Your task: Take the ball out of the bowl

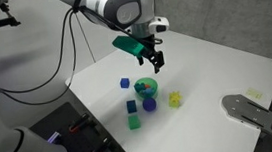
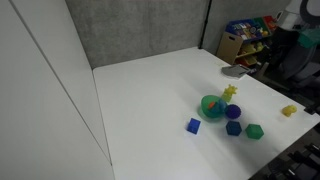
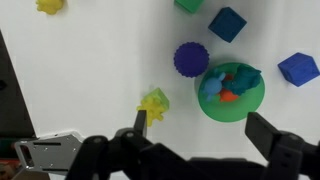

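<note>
- White worktop [image 3: 80,70] fills my wrist view; a yellow piece [image 3: 154,103] lies leftmost.
- The ball [image 3: 191,58] rests on the worktop just beside the bowl [image 3: 245,112], so I judge it is already out.
- My claw [image 3: 200,135] hovers above with its jaws apart and gripping nothing, probably for clearance.

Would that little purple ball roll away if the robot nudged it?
Probably a little: the ball is round and sits on a flat table. Its bumpy-looking edge may slow it. It is small, so likely light.
</note>
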`<act>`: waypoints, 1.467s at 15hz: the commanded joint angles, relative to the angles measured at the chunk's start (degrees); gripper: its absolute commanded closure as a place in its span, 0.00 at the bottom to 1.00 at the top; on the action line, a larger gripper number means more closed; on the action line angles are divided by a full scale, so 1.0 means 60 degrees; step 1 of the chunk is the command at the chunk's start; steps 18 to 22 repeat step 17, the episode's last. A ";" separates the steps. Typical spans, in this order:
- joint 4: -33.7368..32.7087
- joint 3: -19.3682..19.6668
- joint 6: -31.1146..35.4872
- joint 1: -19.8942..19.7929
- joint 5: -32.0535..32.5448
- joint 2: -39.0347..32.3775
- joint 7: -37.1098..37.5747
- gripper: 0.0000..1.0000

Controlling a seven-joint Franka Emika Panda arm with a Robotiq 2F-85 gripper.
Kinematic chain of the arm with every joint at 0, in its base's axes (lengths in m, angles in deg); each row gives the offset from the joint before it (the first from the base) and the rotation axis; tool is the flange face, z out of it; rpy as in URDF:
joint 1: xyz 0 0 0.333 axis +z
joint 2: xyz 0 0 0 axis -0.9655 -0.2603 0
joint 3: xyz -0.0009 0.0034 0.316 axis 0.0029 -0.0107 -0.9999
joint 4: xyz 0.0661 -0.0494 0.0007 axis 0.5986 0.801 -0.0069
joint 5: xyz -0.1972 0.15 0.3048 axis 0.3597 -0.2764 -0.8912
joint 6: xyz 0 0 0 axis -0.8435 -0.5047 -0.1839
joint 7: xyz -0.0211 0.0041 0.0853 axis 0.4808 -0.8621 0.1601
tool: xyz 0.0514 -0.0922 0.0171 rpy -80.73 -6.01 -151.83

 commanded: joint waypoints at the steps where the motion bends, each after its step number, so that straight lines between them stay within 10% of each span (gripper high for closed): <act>1: 0.0453 0.0048 -0.1101 -0.0018 -0.0677 0.1596 -0.0660 0.00; 12: -0.0821 0.0103 -0.4205 0.0004 -0.0851 0.3325 -0.0387 0.00; 22: -0.0778 0.0070 -0.4254 -0.0016 -0.0759 0.3375 -0.0309 0.00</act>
